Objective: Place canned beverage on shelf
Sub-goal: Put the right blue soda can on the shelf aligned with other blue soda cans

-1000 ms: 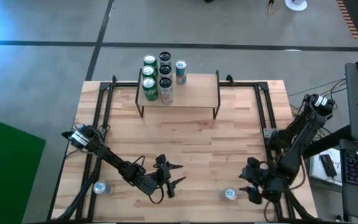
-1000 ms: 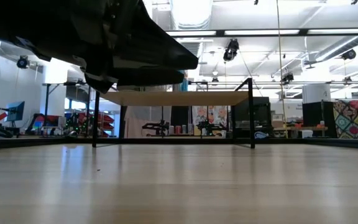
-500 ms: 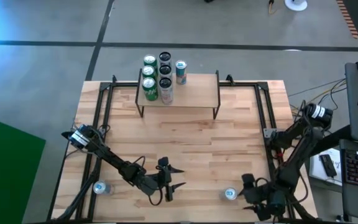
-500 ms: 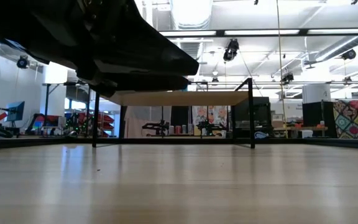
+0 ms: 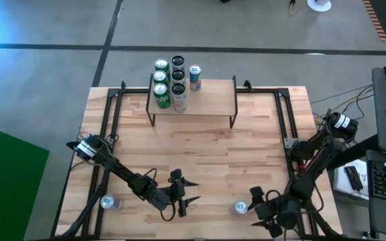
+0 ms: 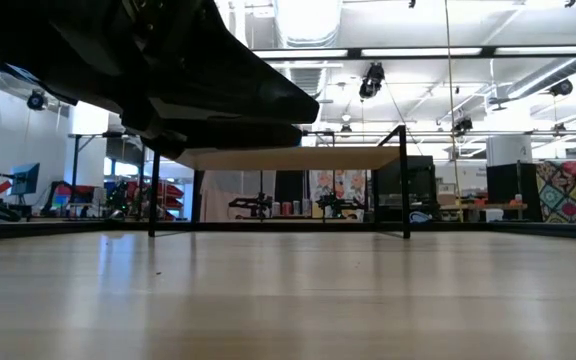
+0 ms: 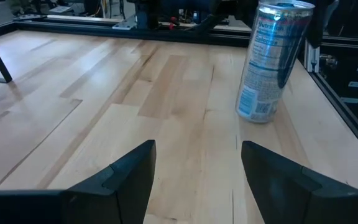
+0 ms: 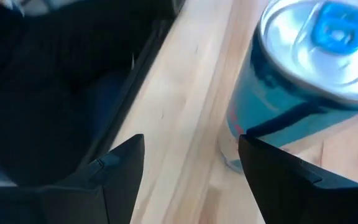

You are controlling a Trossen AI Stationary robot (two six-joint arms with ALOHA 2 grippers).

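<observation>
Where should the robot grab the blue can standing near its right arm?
Around the middle of its round side, coming in level from the right gripper side. The blue can stands upright on the table, so its tall straight wall fits between open fingers; the rimmed top looks harder to pinch.

No text, brand or number can be read in any view. The blue-and-silver can at the upper right of the left wrist view carries fine print, too small to make out.
</observation>
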